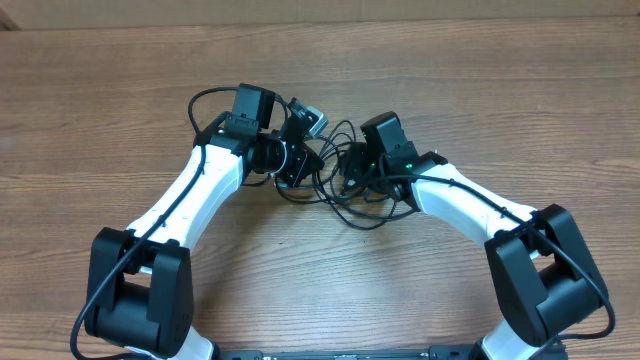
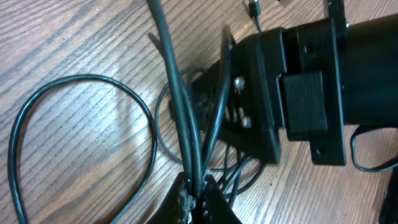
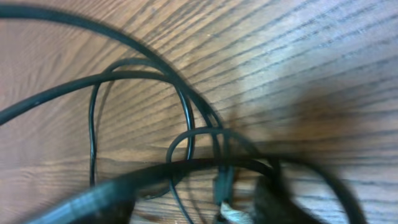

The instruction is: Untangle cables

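The cables (image 1: 332, 182) are thin black cords lying in a loose tangle on the wood between my two arms. My left gripper (image 1: 298, 152) reaches into the tangle from the left. In the left wrist view it (image 2: 200, 198) is shut on a bundle of cable strands (image 2: 186, 118) that run up and away from the jaws. A wide cable loop (image 2: 81, 79) lies to the left. My right gripper (image 1: 352, 172) comes in from the right. Its wrist view is blurred; the gripper (image 3: 193, 200) looks open, fingers apart, with a cable strand (image 3: 221, 177) between them and loops (image 3: 143, 74) on the table beyond.
The right arm's black wrist body (image 2: 323, 74) fills the upper right of the left wrist view, close to the held strands. A thicker black wire (image 1: 203, 100) fixed to the right arm loops out beside it. The wooden table (image 1: 480, 90) stretches out all round the tangle.
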You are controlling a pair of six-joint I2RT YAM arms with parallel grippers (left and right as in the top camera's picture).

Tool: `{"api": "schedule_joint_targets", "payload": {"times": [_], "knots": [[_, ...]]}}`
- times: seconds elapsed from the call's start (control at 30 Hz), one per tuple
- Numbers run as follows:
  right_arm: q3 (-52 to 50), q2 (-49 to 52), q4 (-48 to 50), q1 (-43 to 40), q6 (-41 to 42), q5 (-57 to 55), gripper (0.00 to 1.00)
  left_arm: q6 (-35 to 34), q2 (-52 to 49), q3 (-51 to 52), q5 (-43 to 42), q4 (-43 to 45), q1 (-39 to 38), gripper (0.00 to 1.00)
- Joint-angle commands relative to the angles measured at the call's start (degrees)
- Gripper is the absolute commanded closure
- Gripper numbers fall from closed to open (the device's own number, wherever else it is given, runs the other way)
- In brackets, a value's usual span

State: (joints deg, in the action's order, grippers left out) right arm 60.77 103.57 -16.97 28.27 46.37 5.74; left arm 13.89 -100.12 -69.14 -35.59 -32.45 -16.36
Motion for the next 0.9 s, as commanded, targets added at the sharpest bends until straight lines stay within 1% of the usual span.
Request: {"api": "schedule_joint_targets", "payload": {"times": [0.0, 0.07, 0.2, 0.27, 0.37, 0.43, 0.57, 0.6, 0.73, 0.77, 0.8, 0.83, 0.87], "knots": [[1.1, 0.5, -0.1, 0.4, 0.1, -1.7, 0.06, -0.2, 1.1, -1.3, -1.5, 0.1, 0.2, 0.96], [1.2, 0.0, -0.3, 0.1, -1.6, 1.9, 0.04, -0.2, 1.1, -1.3, -1.5, 0.1, 0.2, 0.96], [2.3, -3.9, -0.3, -2.2, -10.1, 15.5, 0.03, -0.2, 1.1, -1.3, -1.5, 0.1, 0.2, 0.96], [2.7, -7.4, -0.8, -4.0, -11.1, 19.0, 0.0, -0.2, 1.1, -1.3, -1.5, 0.1, 0.2, 0.96], [2.7, -12.2, -3.7, -7.0, -10.9, 19.6, 0.0, -0.2, 1.1, -1.3, -1.6, 0.1, 0.2, 0.96], [2.7, -13.6, -6.5, -8.5, -10.9, 19.2, 0.0, -0.2, 1.1, -1.3, -1.5, 0.1, 0.2, 0.96], [2.6, -13.7, -15.3, -11.2, -10.9, 15.0, 0.0, -0.2, 1.1, -1.3, -1.5, 0.2, 0.2, 0.95], [2.6, -13.6, -17.8, -11.6, -10.9, 13.2, 0.0, -0.2, 1.1, -1.3, -1.4, 0.2, 0.2, 0.93], [2.3, -13.4, -26.3, -11.9, -10.9, 4.3, 0.0, -0.2, 1.1, -1.3, 0.2, 0.4, 0.1, 0.72], [2.0, -13.4, -27.2, -11.8, -10.9, 3.6, 0.0, -0.2, 1.1, -1.3, 0.9, 0.4, 0.1, 0.58], [1.6, -13.4, -27.5, -11.7, -10.9, 3.4, 0.0, -0.2, 1.1, -1.3, 1.6, 0.4, 0.1, 0.22], [1.1, -13.4, -27.5, -11.7, -10.9, 3.4, 0.0, -0.2, 1.1, -1.3, 2.3, 0.4, 0.1, 0.0], [0.7, -13.4, -27.5, -11.7, -10.9, 3.5, 0.0, -0.3, 1.1, -1.3, 3.1, 0.4, 0.1, 0.01]]}}
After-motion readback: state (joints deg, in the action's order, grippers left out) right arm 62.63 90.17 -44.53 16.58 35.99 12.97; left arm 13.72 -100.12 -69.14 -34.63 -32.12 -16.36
